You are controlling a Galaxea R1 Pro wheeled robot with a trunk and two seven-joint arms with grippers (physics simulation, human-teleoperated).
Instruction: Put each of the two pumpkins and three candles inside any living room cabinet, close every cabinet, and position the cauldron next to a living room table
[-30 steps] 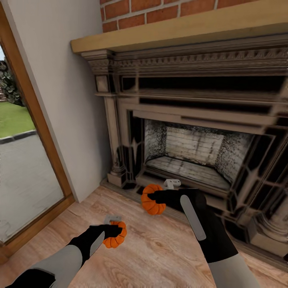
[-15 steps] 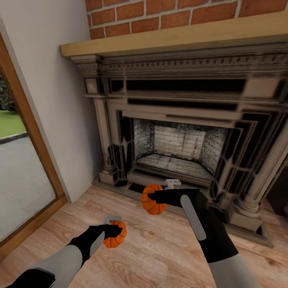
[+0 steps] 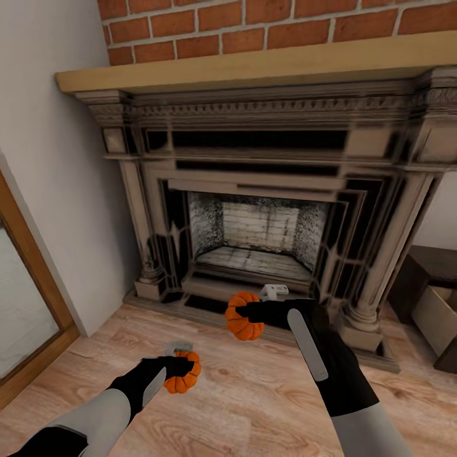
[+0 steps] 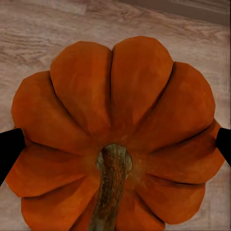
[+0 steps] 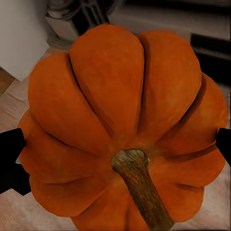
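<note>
One fireplace (image 3: 254, 190) takes up most of the head view: a dark, carved surround with a pale wooden mantel shelf (image 3: 254, 63) across its top, red brick wall (image 3: 266, 25) above that, and a sooty white-brick firebox in the middle. A plain pale wall (image 3: 57, 190) runs down to a wood-framed glass door (image 3: 25, 298) at the left edge. At the far right edge, beside the fireplace's right column, stands part of one dark-brown cabinet (image 3: 426, 279) with a pale interior showing; how far it is open cannot be judged from this slice. The floor (image 3: 254, 393) is light wood plank, reaching up to the hearth's front edge.

Two arms reach forward, one from each side. Two pumpkins are in view, both off the floor. The right gripper (image 3: 244, 313) is clamped on the right pumpkin (image 3: 244, 325), held in front of the hearth's front edge near its middle. The left gripper (image 3: 184, 367) is clamped on the left pumpkin (image 3: 182, 379), lower and nearer the robot, above bare floor.

In each wrist view one pumpkin sits between two black fingertips pressing its sides, stem toward the camera: the left pumpkin (image 4: 115, 130) over plank floor, the right pumpkin (image 5: 125, 125) with the hearth base behind it.
</note>
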